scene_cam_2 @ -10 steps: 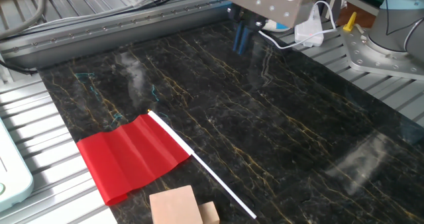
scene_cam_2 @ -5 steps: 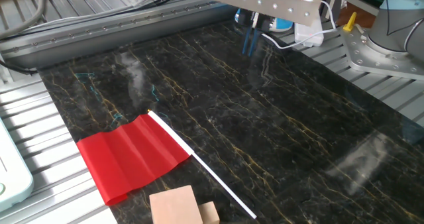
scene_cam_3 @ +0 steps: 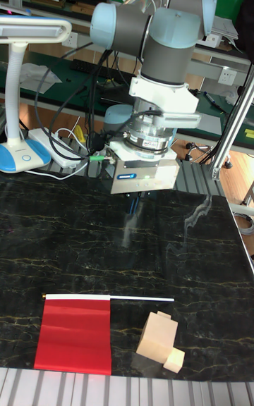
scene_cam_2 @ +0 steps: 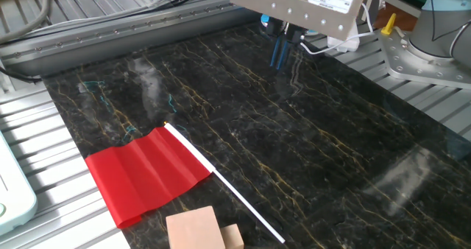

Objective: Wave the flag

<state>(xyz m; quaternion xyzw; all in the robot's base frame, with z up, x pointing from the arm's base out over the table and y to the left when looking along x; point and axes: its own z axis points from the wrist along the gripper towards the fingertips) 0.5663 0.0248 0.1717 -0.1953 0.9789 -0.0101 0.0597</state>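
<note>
The flag [scene_cam_2: 147, 174] lies flat on the dark marble table [scene_cam_2: 309, 146] at the front left, its red rippled cloth spread out. Its thin white stick [scene_cam_2: 235, 197] runs out toward the front right. In the tall fixed view the flag [scene_cam_3: 74, 335] sits at the near left with the stick [scene_cam_3: 141, 299] along its far edge. My gripper [scene_cam_2: 279, 54] hangs at the far side of the table under a grey housing. It is well away from the flag, and its two thin blue fingers show a narrow gap with nothing in it. The tall fixed view puts the gripper [scene_cam_3: 132, 205] just above the tabletop.
Two pale wooden blocks [scene_cam_2: 197, 230] lie at the front edge, close beside the stick, and also show as blocks [scene_cam_3: 159, 339] in the tall fixed view. Slatted metal rails [scene_cam_2: 44, 131] border the table on the left. A white desk lamp [scene_cam_3: 21, 152] and cables stand behind the table.
The gripper and its grey housing have shifted a little to the right and lower in the fixed view. The flag and blocks have not moved.
</note>
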